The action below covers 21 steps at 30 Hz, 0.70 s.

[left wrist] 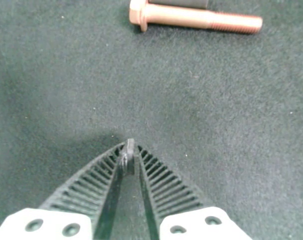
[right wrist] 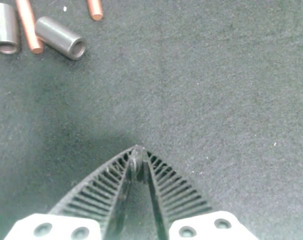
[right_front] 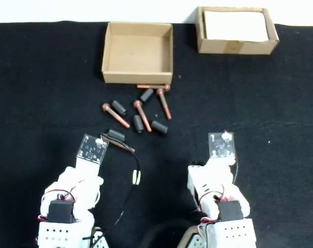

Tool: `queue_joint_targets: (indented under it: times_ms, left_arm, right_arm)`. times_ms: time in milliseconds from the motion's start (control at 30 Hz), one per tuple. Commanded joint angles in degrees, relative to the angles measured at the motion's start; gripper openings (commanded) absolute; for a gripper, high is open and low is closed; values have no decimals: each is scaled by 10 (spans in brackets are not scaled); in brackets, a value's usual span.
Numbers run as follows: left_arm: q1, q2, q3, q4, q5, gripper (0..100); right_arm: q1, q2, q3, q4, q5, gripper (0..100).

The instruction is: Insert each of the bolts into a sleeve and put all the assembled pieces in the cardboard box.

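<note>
Black tabletop (right_front: 260, 103): bolts (right_front: 115, 115), sleeves (right_front: 159, 127), cardboard box (right_front: 137, 77)

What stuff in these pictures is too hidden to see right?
Left wrist view: sleeve behind the bolt, cut off by the picture's edge.
Right wrist view: bolt shaft, head past the edge.
High view: white thing in the far box, too plain to identify.

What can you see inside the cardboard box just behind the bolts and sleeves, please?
The cardboard box shows a bare brown floor with nothing lying on it. Its near wall covers a thin strip of floor along that side.
</note>
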<state>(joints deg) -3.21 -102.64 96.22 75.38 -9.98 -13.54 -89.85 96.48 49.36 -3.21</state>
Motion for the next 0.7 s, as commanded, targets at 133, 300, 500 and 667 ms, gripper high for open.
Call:
queue_joint_targets:
  times_ms: [133, 300, 500, 667]
  left_arm:
    - [5, -6, 9, 3, 1, 9]
    - [5, -6, 9, 3, 1, 9]
    - [5, -6, 9, 3, 1, 9]
    - [5, -6, 9, 3, 1, 9]
  right_arm:
    - [-19, -5, 75, 2, -1, 6]
    - [-28, -5, 75, 1, 0, 6]
    - [-81, -22, 44, -24, -1, 6]
    - [-87, -96, -44, -48, 0, 8]
